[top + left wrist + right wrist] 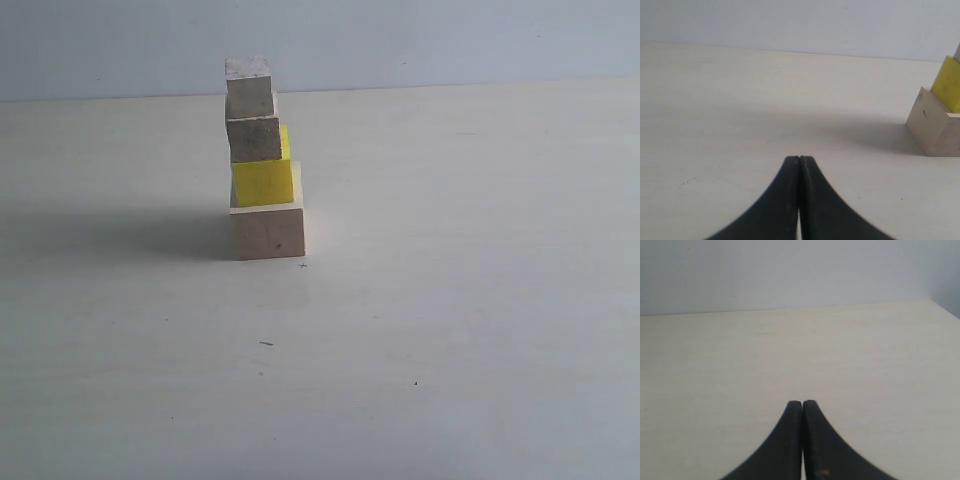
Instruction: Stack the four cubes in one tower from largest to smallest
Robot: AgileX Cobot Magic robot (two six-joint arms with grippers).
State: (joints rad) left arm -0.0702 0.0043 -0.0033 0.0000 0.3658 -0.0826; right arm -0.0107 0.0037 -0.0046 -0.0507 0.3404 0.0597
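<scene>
The tower stands on the table in the exterior view. Its base is the large pale wood cube (268, 232), with the yellow cube (263, 183) on it, then a smaller pale cube (254, 140) and the smallest cube (249, 90) on top, each slightly offset. The left wrist view catches the large cube (935, 127) and the yellow cube (949, 87) at its edge, well apart from my left gripper (799, 159), which is shut on nothing. My right gripper (802, 403) is also shut and empty, over bare table. Neither gripper shows in the exterior view.
A pale table (450, 300) spreads around the tower, with a plain light wall (450, 40) behind its far edge. The tower casts a shadow toward the left of the exterior view. The right wrist view shows the table's corner edge (945, 307).
</scene>
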